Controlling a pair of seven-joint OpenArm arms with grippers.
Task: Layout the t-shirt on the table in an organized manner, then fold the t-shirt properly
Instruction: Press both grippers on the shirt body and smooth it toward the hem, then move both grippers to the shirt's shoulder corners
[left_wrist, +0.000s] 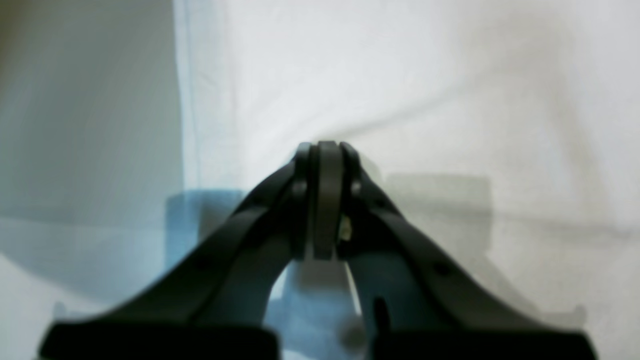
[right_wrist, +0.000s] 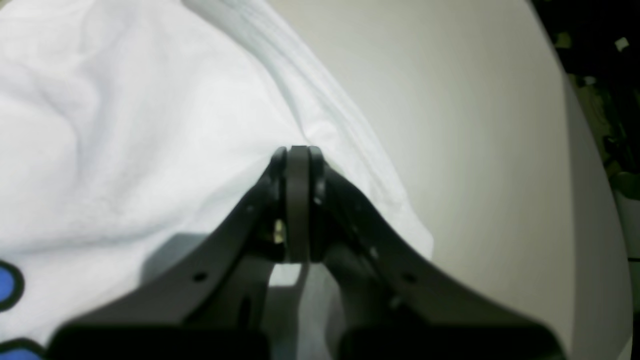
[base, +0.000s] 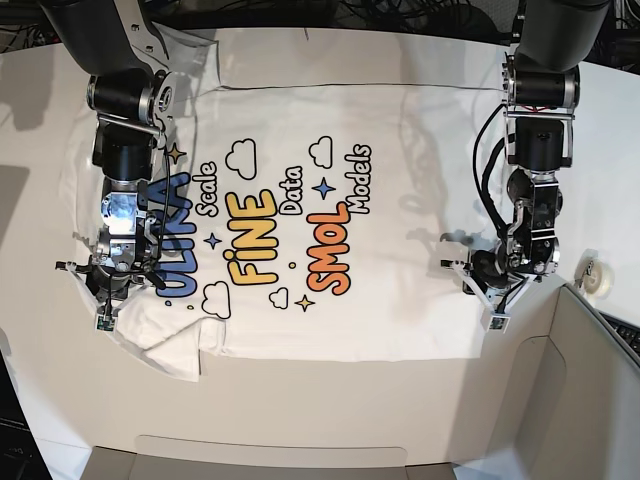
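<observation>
White printed cotton t-shirt (base: 290, 225) lay print-up on the off-white tabletop (base: 330, 420), looking light, limp, crease-prone; both grippers' fingers (left_wrist: 327, 155) (right_wrist: 298, 157) hovered closed above its side edges, holding nothing.

Both arms reach down, left hand (left_wrist: 327, 150) and right hand (right_wrist: 298, 150) closed.

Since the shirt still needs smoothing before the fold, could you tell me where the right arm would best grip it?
Probably the bunched sleeve of the shirt, at the corner by the right gripper. It lies folded over, so its raised edge offers something to pinch. Come from the bare table side and pull outward, away from the print.
</observation>
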